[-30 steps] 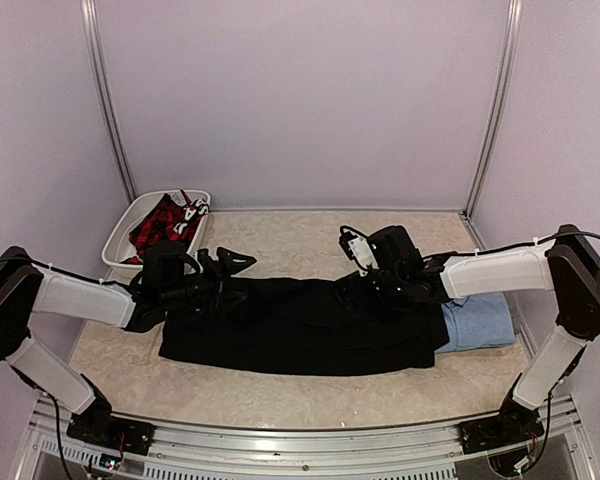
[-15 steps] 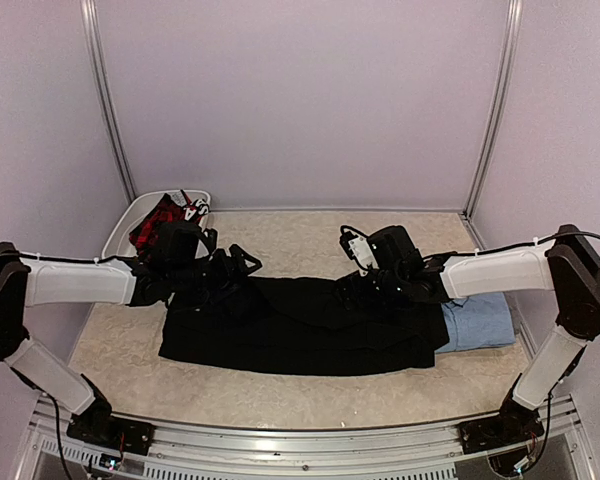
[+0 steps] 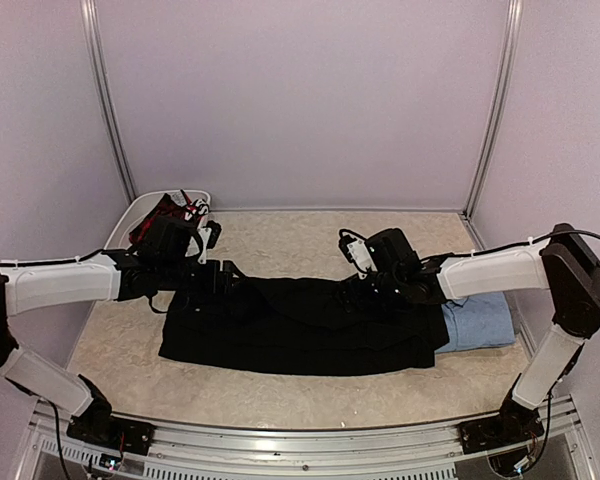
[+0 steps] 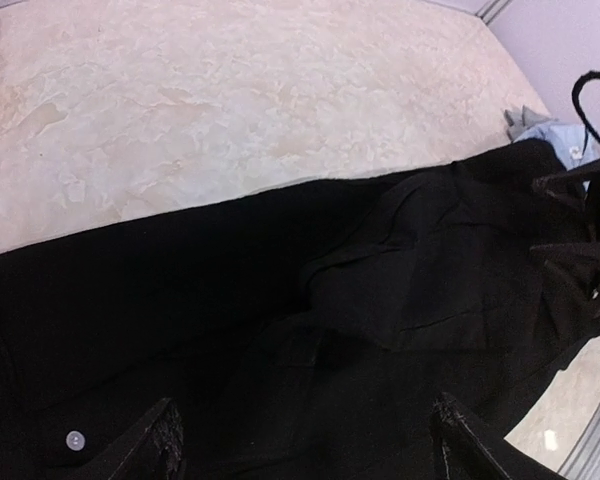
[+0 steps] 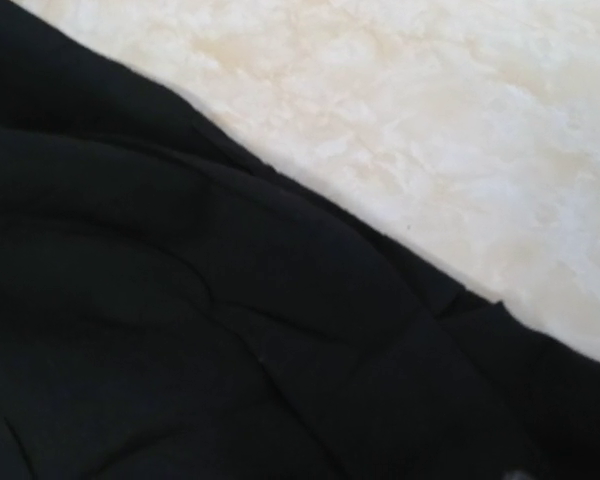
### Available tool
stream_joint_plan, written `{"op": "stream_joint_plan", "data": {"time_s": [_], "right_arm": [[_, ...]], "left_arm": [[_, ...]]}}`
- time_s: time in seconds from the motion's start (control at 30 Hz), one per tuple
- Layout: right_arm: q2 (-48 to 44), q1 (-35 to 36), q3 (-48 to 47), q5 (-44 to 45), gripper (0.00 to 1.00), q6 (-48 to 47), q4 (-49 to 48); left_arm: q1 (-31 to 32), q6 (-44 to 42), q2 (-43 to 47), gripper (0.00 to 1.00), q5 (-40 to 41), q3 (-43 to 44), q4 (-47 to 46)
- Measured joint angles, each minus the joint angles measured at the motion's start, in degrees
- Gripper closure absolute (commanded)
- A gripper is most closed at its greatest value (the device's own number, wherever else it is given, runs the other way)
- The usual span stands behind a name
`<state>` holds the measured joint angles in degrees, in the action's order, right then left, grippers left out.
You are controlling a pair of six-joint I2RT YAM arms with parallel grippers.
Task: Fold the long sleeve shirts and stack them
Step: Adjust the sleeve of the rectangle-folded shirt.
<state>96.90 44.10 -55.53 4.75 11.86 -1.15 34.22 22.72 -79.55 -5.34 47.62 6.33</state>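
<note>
Since the black shirt [image 3: 300, 325] lies as one long, flattened band across the middle of the table [image 3: 280, 235], both arms are set along its far edge, the side a lengthwise fold would probably be lifted from. The light blue shirt [image 3: 480, 322] sits as a compact folded block at the right end, touching the black cloth there. It looks like the base of the stack, so the black one likely needs to be shortened before it goes on top.

From the far left corner of the band, the left arm reaches in low and nearly level, forearm stretched out from its base. The left gripper [image 3: 230, 282] points along the cloth with its jaws spread. In the wrist view both fingertips [image 4: 165, 445] stand wide apart over black fabric near a small white button [image 4: 75, 439], and nothing is pinched between them.

On the other side, the right arm bends sharply at the elbow and runs leftward above the blue shirt. The right gripper [image 3: 358, 292] hovers above the far hem just right of centre. Its fingers do not show in its own camera — only cloth and bare table — yet its jaws stand wide, and I see no grip. A white basket [image 3: 120, 235] holding red-and-black cloth sits at the back left.
</note>
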Motion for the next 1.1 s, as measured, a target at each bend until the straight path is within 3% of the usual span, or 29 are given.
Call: {"op": "stream_joint_plan", "data": {"time_s": [0.3,0.43,0.5,0.63,0.73,0.97,1.1], "right_arm": [[1.5,0.0,0.0,-0.5,0.17,-0.5,-0.1],[1.9,0.0,0.0,-1.0,0.17,-0.5,-0.7],[1.9,0.0,0.0,-1.2,0.17,-0.5,-1.3],[2.0,0.0,0.4,-2.0,0.17,-0.5,-2.7],[2.0,0.0,1.4,-2.4,0.17,-0.5,-3.7],[1.9,0.0,4.2,-1.7,0.17,-1.0,-4.8],[1.2,0.0,5.0,-1.2,0.17,-1.3,-4.8]], "left_arm": [[0.0,-14.7,-4.1,0.18,1.6,1.0,5.2],[-1.7,-18.9,-7.0,0.21,-1.8,2.3,5.7],[-2.5,-20.7,-8.1,0.27,-3.3,2.3,5.7],[-3.1,-24.5,-11.3,0.5,-6.1,4.6,6.4],[-3.1,-27.4,-14.3,0.57,-8.3,8.1,6.8],[-3.5,-32.1,-21.0,0.95,-11.8,15.2,11.5],[-3.5,-33.6,-22.7,1.0,-11.6,17.5,15.8]]}}
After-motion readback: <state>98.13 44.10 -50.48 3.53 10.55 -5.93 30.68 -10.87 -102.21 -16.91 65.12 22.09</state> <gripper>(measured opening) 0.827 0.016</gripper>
